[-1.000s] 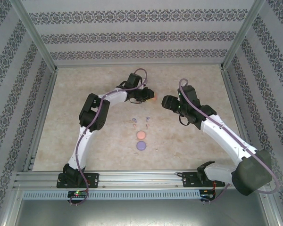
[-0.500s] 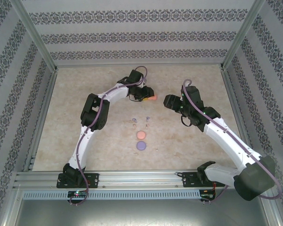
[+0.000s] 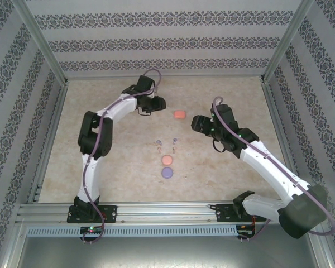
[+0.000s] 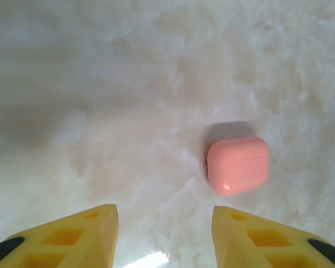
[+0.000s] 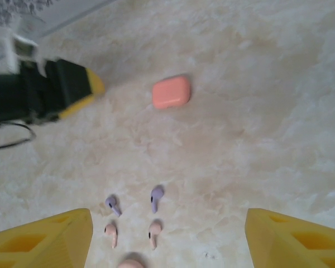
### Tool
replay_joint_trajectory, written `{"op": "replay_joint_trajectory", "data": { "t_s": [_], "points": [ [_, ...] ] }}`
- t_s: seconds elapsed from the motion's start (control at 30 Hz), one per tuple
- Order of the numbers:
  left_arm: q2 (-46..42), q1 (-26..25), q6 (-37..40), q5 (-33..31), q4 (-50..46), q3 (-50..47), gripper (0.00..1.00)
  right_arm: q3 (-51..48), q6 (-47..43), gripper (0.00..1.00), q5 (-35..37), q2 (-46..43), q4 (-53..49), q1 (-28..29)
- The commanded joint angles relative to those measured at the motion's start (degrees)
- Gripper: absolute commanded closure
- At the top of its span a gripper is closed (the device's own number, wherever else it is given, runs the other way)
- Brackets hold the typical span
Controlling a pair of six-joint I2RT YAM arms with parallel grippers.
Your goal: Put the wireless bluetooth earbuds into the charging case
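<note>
- At the centre of the table [image 3: 123, 167], I see the earbuds [image 5: 156, 198] lying loose, at 6 o'clock from the coral case [image 3: 180, 114].
- My left arm [image 3: 114, 109] is stretched far out. The left gripper [image 4: 164, 223] has its jaws parted and empty, with the case at 3 o'clock.
- The right gripper [image 3: 194, 123] gapes wide and empty, pointing toward 9 o'clock.

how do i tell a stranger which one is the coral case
On the marble table, look between the left gripper and the right gripper. The coral case lies there alone, beyond the tiny earbuds; unlike the two round cases, it is a rounded rectangle.
</note>
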Motion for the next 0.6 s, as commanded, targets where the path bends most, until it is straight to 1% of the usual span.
{"op": "replay_joint_trajectory", "data": {
  "t_s": [0.0, 0.23, 0.4, 0.43, 0.5, 0.57],
  "points": [
    [-10.44, -0.12, 4.65, -4.40, 4.50, -6.29, 0.52, -1.00, -1.21, 0.27, 3.68, 2.66, -1.49, 3.74],
    [-27.93, -0.02, 6.38, -9.37, 13.36, -22.82, 0.50, -0.83, 1.44, 0.27, 7.75, 8.71, -3.40, 12.62],
    [-39.01, 0.11, 6.36, -13.68, 20.09, -33.59, 0.44, -0.50, 5.09, 0.25, 10.36, 12.65, -4.70, 19.10],
    [-40.68, 0.11, 6.33, -14.28, 20.66, -34.92, 0.43, -0.34, 5.80, 0.25, 10.88, 13.30, -5.21, 20.25],
    [-44.19, 0.12, 6.16, -15.34, 21.82, -37.52, 0.36, 0.14, 7.59, 0.24, 12.01, 14.63, -6.37, 22.86],
    [-46.86, 0.21, 6.12, -15.90, 22.43, -39.14, 0.35, 0.30, 9.44, 0.24, 12.70, 15.41, -7.21, 25.22]
  ]
}}
